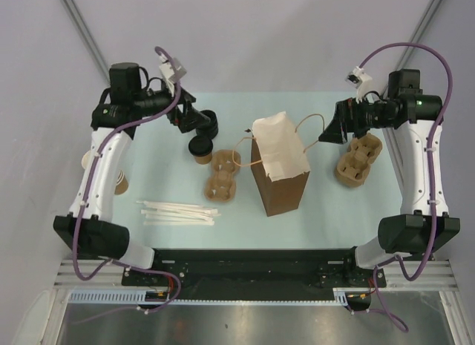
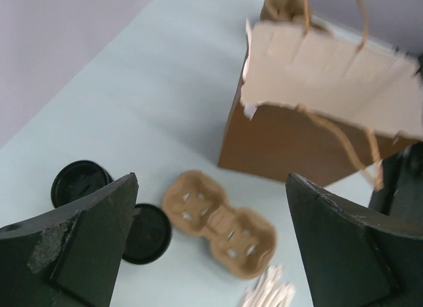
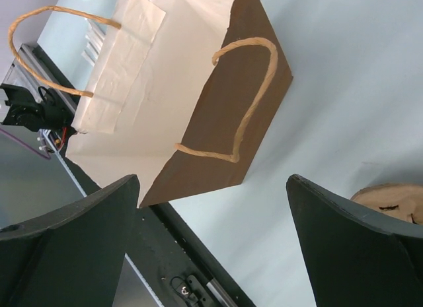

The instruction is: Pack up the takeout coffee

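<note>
The takeout coffee (image 1: pixel 200 147), a small brown cup with a round black top, stands on the pale table left of the bag; in the left wrist view only its black top (image 2: pixel 149 233) shows. My left gripper (image 1: pixel 191 119) hovers just behind it, open and empty (image 2: pixel 211 254). A brown paper bag (image 1: pixel 280 171) stands open mid-table (image 2: pixel 310 135) (image 3: pixel 198 89). My right gripper (image 1: pixel 328 134) is open and empty (image 3: pixel 211 254), just right of the bag's rope handle (image 3: pixel 248 96).
A two-cup pulp carrier (image 1: pixel 223 177) (image 2: pixel 218 221) lies between the coffee and the bag. A stack of black lids (image 1: pixel 208 122) (image 2: pixel 78 181) sits behind the coffee. More carriers (image 1: pixel 358 161) (image 3: pixel 390 198) are stacked right. White stirrers (image 1: pixel 178 211) lie near front. Cream cups (image 1: pixel 121 183) stand far left.
</note>
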Motion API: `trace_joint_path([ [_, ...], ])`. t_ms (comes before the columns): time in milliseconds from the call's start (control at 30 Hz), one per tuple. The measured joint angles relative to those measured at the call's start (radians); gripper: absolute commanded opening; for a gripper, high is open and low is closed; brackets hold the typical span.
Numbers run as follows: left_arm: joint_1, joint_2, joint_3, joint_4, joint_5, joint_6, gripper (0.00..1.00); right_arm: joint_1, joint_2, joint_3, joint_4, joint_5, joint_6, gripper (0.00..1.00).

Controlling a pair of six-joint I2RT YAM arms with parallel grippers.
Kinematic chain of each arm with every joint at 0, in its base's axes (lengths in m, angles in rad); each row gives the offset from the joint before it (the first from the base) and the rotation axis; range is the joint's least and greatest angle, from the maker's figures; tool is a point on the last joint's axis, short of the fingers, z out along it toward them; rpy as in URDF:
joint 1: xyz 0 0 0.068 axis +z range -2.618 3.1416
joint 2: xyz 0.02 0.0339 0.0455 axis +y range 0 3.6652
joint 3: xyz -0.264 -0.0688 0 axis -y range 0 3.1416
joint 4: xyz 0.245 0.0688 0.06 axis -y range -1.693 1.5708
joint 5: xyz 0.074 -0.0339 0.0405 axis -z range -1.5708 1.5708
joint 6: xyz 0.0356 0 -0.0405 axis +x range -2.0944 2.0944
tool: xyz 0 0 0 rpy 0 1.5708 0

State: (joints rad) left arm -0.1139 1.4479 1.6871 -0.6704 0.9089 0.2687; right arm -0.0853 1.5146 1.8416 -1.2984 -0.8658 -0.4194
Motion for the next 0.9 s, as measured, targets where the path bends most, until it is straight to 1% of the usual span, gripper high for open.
trace_joint_path([
  [67, -0.003, 0.066, 0.045, -0.088, 0.001, 0.127, 0.95, -0.002, -0.006, 0.0, -0.002, -0.006, 0.001, 1.0],
  [133, -0.004, 0.136, 0.071, -0.146, 0.001, 0.22, 0.94, -0.003, -0.008, 0.0, -0.004, -0.008, 0.003, 1.0],
  [200, -0.008, 0.206, 0.083, -0.191, -0.009, 0.3, 0.9, -0.006, -0.008, 0.0, -0.006, -0.012, 0.007, 0.99],
  [267, -0.018, 0.294, 0.102, -0.246, -0.04, 0.399, 0.86, -0.01, -0.008, -0.001, -0.006, -0.014, 0.009, 1.0],
  [300, -0.025, 0.327, 0.112, -0.266, -0.055, 0.438, 0.86, -0.011, -0.008, -0.001, -0.006, -0.014, 0.011, 1.0],
  [400, -0.074, 0.438, 0.159, -0.334, -0.123, 0.573, 0.82, -0.016, -0.008, -0.003, -0.006, -0.015, 0.02, 1.0],
  [467, -0.114, 0.485, 0.166, -0.357, -0.155, 0.645, 0.8, -0.018, -0.008, -0.006, -0.005, -0.014, 0.026, 1.0],
  [600, -0.163, 0.539, 0.166, -0.366, -0.169, 0.764, 0.77, -0.025, -0.017, -0.028, 0.008, -0.014, 0.041, 1.0],
  [900, -0.171, 0.629, 0.166, -0.342, -0.186, 1.007, 0.71, -0.048, -0.057, -0.095, 0.02, -0.015, 0.061, 1.0],
])
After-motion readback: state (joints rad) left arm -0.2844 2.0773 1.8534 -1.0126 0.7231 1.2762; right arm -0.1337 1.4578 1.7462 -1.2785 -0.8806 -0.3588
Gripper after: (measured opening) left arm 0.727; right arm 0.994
